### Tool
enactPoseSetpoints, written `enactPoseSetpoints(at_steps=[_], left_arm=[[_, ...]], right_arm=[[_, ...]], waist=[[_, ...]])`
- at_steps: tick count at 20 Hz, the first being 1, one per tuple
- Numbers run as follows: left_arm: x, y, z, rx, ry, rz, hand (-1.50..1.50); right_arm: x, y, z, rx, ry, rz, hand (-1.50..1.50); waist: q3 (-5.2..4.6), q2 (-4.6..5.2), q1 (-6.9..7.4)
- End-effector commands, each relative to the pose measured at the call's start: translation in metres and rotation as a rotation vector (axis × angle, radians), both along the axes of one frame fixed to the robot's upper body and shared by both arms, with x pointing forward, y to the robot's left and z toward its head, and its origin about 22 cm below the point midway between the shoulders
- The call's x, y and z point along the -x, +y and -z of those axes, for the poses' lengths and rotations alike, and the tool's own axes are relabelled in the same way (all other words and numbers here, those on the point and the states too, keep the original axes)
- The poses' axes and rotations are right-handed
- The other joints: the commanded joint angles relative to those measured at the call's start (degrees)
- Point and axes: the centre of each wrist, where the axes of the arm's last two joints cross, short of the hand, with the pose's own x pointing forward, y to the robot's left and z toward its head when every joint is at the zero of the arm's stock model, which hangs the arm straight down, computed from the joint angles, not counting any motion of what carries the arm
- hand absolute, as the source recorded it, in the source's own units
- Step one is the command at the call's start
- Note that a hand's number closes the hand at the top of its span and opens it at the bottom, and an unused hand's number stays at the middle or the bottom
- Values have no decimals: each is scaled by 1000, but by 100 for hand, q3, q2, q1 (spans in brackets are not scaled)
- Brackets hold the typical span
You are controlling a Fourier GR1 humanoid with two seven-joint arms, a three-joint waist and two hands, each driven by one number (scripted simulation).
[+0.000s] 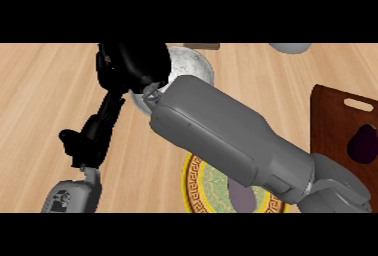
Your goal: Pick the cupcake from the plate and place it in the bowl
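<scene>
Most of the view is being filled by the right forearm [229, 135], which is slanting from the lower right corner up across the counter [44, 90] toward the top centre. At the right edge a dark board [336, 120] is lying well apart from the work.

The forearm is passing over the plate [193, 185] and hiding a good share of it. The part of the plate that is showing is carrying no cupcake. Beyond the plate, the bowl [193, 64] is sitting near the top edge, and the right hand [136, 60] is hanging over its left rim, covering that side. The hand is showing only as a dark mass, so I cannot tell how far it is closing or what it is holding.

The cupcake is not appearing anywhere. Judging by the lack of a cupcake on the visible part of the plate and the hand's place, it is probably sitting inside that hand, hidden from above.

The step in hand is therefore looking like the placing, with the release not yet done. The next move is calling for the hand to be centring over the bowl's hollow rather than its rim, lowering a little, then opening so the cupcake is landing inside and not tipping onto the counter.

Smaller, at the left, the left hand [92, 135] is resting open, fingers pointing up, holding nothing.
</scene>
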Motion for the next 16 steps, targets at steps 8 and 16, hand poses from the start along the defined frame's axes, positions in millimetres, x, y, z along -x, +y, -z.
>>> enactPoseSetpoints(at_steps=[8,16], left_arm=[[-2,-3,-4,-15,-20,16,0],[4,-13,0,-18,-15,23,0]], right_arm=[[-65,-52,66,93,61,91,150],[-77,-82,96,-44,337,-66,-150]], waist=[[1,30,63],[5,54,162]])
